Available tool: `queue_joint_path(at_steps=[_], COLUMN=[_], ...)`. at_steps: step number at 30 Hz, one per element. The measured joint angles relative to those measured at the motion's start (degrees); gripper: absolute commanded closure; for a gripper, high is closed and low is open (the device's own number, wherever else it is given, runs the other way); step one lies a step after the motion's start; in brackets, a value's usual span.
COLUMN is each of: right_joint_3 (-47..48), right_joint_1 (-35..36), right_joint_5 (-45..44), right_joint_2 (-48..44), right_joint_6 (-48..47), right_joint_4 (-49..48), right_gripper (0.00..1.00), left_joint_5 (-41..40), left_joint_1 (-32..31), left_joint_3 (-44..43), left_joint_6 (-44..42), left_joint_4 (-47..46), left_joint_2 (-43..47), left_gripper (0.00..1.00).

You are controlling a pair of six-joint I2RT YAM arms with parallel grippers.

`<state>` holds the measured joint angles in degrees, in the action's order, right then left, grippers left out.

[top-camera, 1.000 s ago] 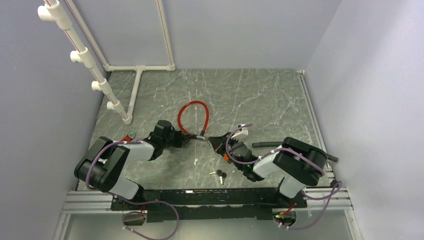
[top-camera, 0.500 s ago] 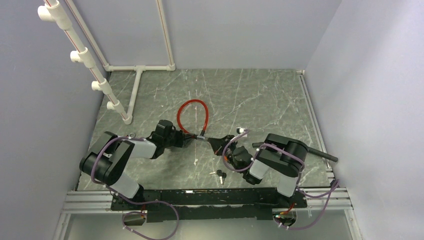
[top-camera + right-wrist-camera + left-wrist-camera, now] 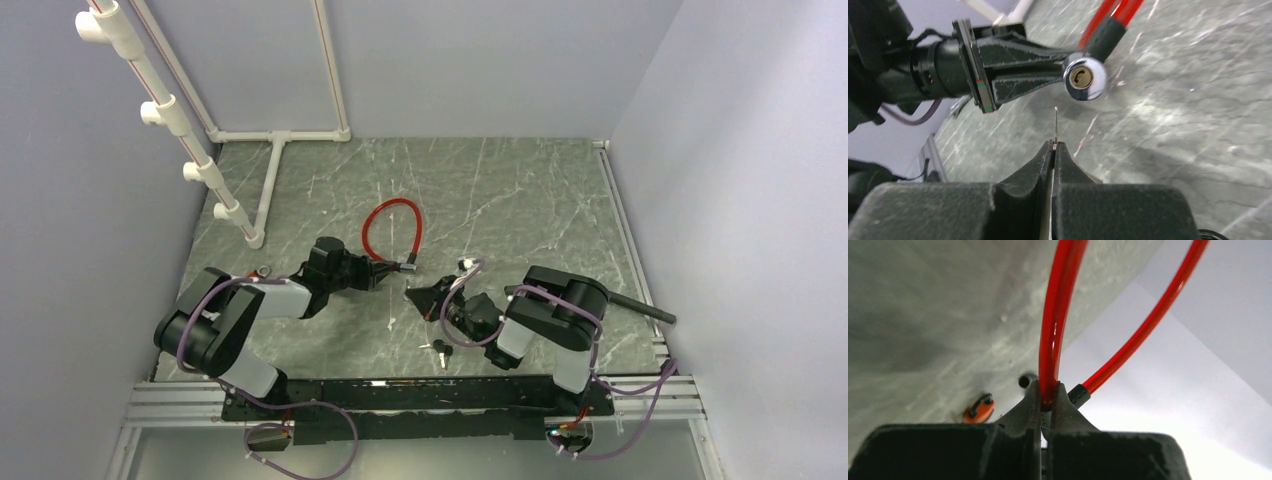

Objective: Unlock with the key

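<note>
A red cable lock is held looped above the grey table. My left gripper is shut on the cable close to its lock end; the wrist view shows the fingers pinching the red cable. The chrome lock cylinder faces my right gripper, keyhole showing, and it also shows from the top. My right gripper is shut on a thin key, held edge-on. The key tip is a little below and short of the keyhole, not touching. From the top my right gripper is just right of the lock.
A pair of spare keys lies near the front edge between the arms. A white pipe frame stands at the back left. A black rod lies at the right edge. Walls close in the table on three sides.
The key and lock end met tip to tip earlier; now there is a gap. My left gripper has moved the lock only a little, and my right gripper has drawn back toward the front.
</note>
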<state>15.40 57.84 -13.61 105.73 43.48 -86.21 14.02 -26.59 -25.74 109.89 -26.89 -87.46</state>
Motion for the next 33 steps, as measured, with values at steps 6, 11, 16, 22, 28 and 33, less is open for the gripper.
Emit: queue_joint_path(at_steps=[6,11,16,22,28,33], right_joint_3=[-1.18,-5.14,-5.03,-0.07,5.05,5.53], right_joint_1=[-1.75,-4.98,-5.49,-6.64,-11.39,-15.80], right_joint_5=[5.55,10.23,14.73,19.50,30.42,39.15], right_joint_2=[-2.47,-10.82,-27.89,-43.58,-48.30,-48.19], right_joint_6=[0.02,-0.09,-2.64,-7.67,-10.64,-6.58], right_joint_4=[0.20,2.64,17.20,43.19,63.78,71.56], right_gripper=[1.00,1.00,1.00,1.00,1.00,1.00], left_joint_5=[4.13,3.89,3.48,4.79,6.27,6.10], left_joint_1=[-1.49,0.02,3.30,5.49,5.57,5.97], left_joint_3=[0.00,-0.55,-3.02,-5.53,-6.99,-10.05], left_joint_6=[-0.81,-6.38,-15.17,-27.63,-38.12,-45.16], left_joint_4=[-0.72,6.16,14.34,22.27,28.65,35.50], left_joint_2=[3.32,10.12,12.74,9.51,8.96,14.45], left_gripper=[1.00,1.00,1.00,1.00,1.00,1.00])
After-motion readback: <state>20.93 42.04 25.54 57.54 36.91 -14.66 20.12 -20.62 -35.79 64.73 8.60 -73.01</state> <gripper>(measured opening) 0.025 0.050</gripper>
